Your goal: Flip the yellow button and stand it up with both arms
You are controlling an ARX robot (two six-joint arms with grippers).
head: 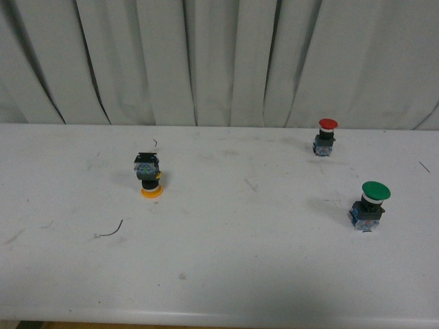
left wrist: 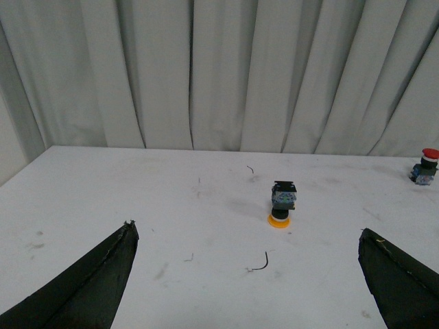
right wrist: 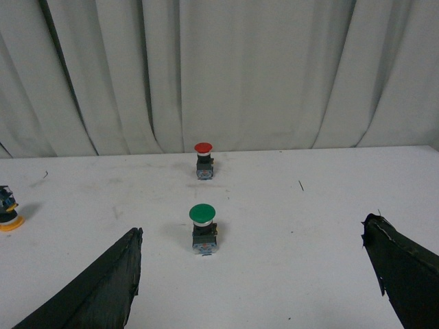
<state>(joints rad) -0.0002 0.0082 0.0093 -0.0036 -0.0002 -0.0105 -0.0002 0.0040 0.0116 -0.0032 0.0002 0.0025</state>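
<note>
The yellow button (head: 149,175) stands upside down on the white table (head: 226,274), left of centre: its yellow-orange cap rests on the surface and the blue-and-black contact block points up. In the left wrist view the yellow button (left wrist: 282,205) sits well beyond my open left gripper (left wrist: 247,236), whose black fingers (left wrist: 96,281) frame the lower corners. At the right wrist view's edge only part of the yellow button (right wrist: 7,211) shows. My right gripper (right wrist: 250,236) is open and holds nothing. Neither arm appears in the front view.
A red-capped button (head: 326,136) stands upright at the back right, and a larger green-capped button (head: 370,204) stands upright nearer on the right. A thin bent wire scrap (head: 110,231) lies front left. Grey curtains (head: 219,62) hang behind the table's far edge.
</note>
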